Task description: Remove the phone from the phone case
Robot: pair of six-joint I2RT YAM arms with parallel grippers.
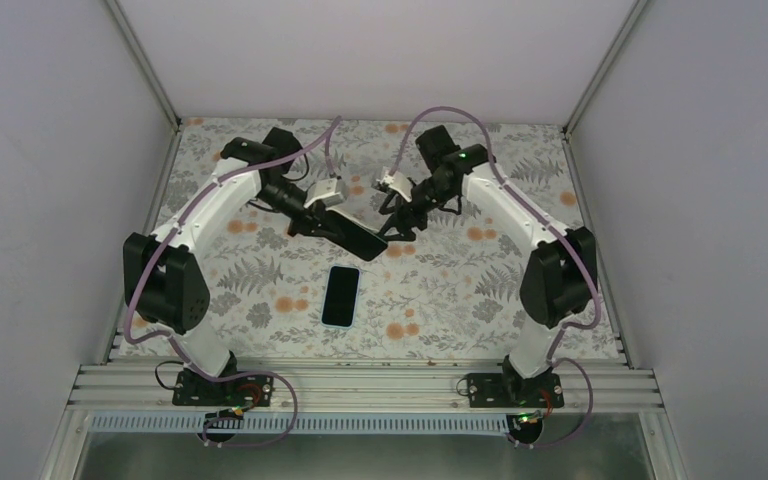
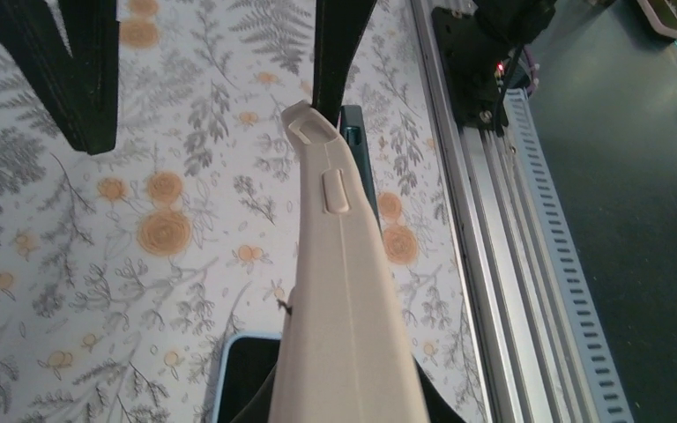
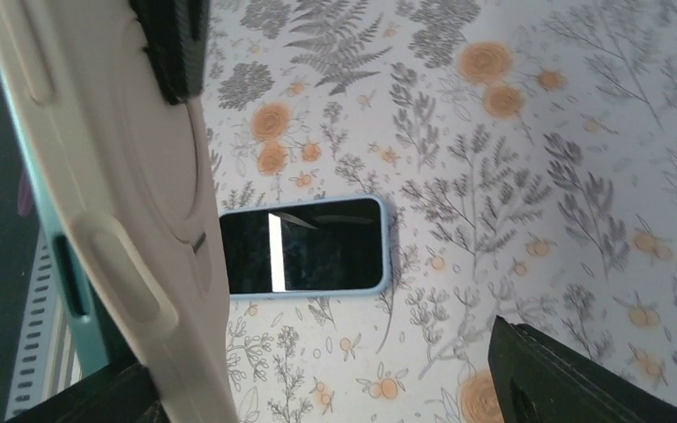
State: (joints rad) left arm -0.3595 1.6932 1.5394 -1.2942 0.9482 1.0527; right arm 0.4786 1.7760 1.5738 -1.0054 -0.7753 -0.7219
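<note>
Another phone point(image 1: 341, 296) lies flat and screen up on the floral surface point(image 1: 260, 280), near the middle and toward the near edge, its long axis running from the near edge to the far edge. It has a light blue rim and nothing touches it. It sits below and nearer the near edge than both end effectors, a little closer to the left arm's reach than the right's.

The case point(image 1: 352, 236) is held in the air above the middle of the surface, between the two arms, tilted with one end lower toward the right. In the wrist views it shows as a beige shell point(image 2: 339, 291) with a teal inner edge, seen edge-on.

The left end effector point(image 1: 312, 213) grips the upper end of the case; in its wrist view the shell runs out from between the fingers, one dark finger point(image 2: 339, 53) lying against it. The right end effector point(image 1: 400, 222) is at the lower end of the case. In its wrist view one finger point(image 3: 174, 44) is behind the case, on its teal side, while the other finger point(image 3: 573, 379) stands well apart over the bare surface, so it looks spread wide and not clamped.

Judging from this, the phone is still in the case, and what remains is taking it out.
</note>
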